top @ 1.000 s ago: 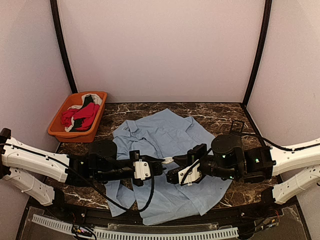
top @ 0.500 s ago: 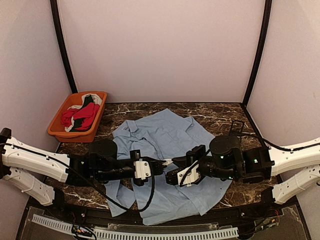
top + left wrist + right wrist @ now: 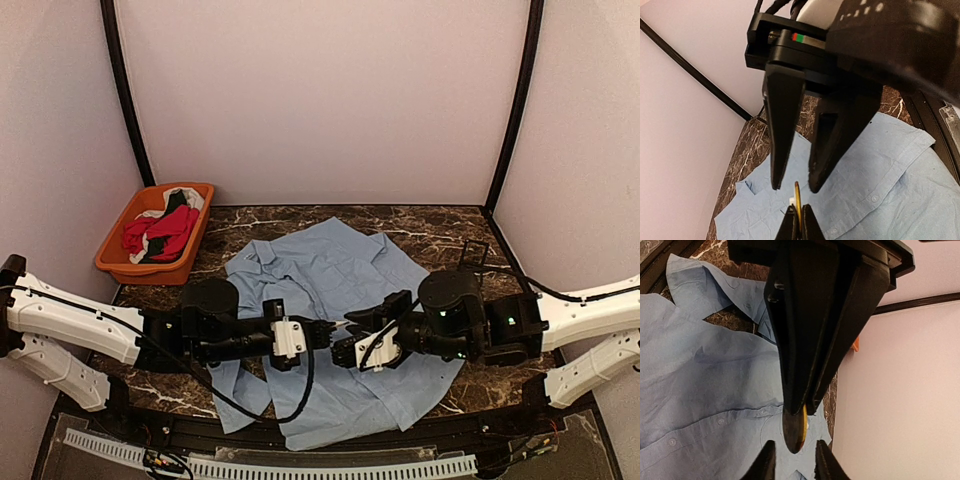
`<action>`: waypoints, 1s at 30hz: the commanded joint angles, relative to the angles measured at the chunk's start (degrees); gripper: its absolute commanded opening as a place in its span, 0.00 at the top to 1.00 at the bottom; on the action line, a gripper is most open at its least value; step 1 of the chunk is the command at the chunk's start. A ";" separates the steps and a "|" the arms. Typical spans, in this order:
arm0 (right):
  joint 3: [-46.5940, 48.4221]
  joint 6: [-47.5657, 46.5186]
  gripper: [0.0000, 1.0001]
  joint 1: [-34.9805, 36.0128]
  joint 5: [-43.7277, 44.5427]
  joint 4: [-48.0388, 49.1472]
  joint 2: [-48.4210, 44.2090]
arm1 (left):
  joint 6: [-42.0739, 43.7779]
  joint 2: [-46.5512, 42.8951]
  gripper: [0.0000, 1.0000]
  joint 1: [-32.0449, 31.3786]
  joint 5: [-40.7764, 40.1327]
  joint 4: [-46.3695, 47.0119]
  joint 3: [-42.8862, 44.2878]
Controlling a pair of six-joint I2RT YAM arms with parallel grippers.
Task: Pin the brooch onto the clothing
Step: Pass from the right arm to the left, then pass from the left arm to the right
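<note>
Gold-rimmed and dark, the brooch (image 3: 794, 434) hangs above the front of the shirt, clamped edge-on between the fingers of the left hand (image 3: 799, 220), which are pressed together on it. The right hand (image 3: 794, 188) faces it tip to tip. Its fingers stand a little apart on either side of the brooch's free end, with a gap showing on both sides, so it grips nothing. I judge this meeting in the air lets one hand steady the piece while the other takes it or works the clasp. The pin itself is too small to make out.

Beneath both hands, the light blue shirt (image 3: 330, 265) lies spread and rumpled on the dark marble worktop (image 3: 440, 235), buttons up, ready to receive the pin. Far left, against the wall, an orange tub (image 3: 115, 262) holds a heap of red, black and white garments (image 3: 160, 232), well apart from the work.
</note>
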 commanded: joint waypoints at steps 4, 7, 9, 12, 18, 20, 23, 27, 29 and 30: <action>-0.41 8.95 0.47 -3.06 -14.63 1.54 -9.56 | -0.40 -2.72 0.99 -0.25 -2.86 14.53 -4.44; -1.57 12.30 0.44 -5.39 -22.36 2.82 -13.67 | 0.59 -4.17 0.99 -0.25 -1.93 23.44 -9.70; -2.39 13.46 0.43 -6.18 -26.23 4.45 -15.01 | 0.87 -3.87 0.99 -0.17 -0.17 30.41 -12.32; -3.06 14.77 0.43 -6.37 -29.43 6.37 -14.64 | -0.30 -1.57 0.99 -0.16 0.82 41.03 -14.90; -2.86 15.36 0.48 -6.52 -33.51 6.83 -8.74 | -1.19 3.16 0.99 -0.16 7.68 52.41 -16.25; -2.77 15.80 0.50 -6.46 -33.58 8.08 -7.68 | -0.77 3.65 0.99 -0.20 9.87 51.51 -15.69; -3.10 16.00 0.54 -6.49 -33.01 10.26 -7.31 | -0.81 3.81 0.99 -0.24 12.12 50.99 -15.59; -3.03 15.77 0.59 -6.61 -32.21 10.92 -7.19 | -0.90 3.66 0.99 -0.25 12.92 50.90 -15.93; -2.88 15.66 0.62 -6.59 -31.55 10.91 -6.86 | -0.79 3.54 0.99 -0.25 13.66 50.22 -15.89; -2.86 15.61 0.62 -6.61 -31.47 10.92 -6.59 | -0.78 3.57 0.99 -0.25 14.04 50.05 -15.83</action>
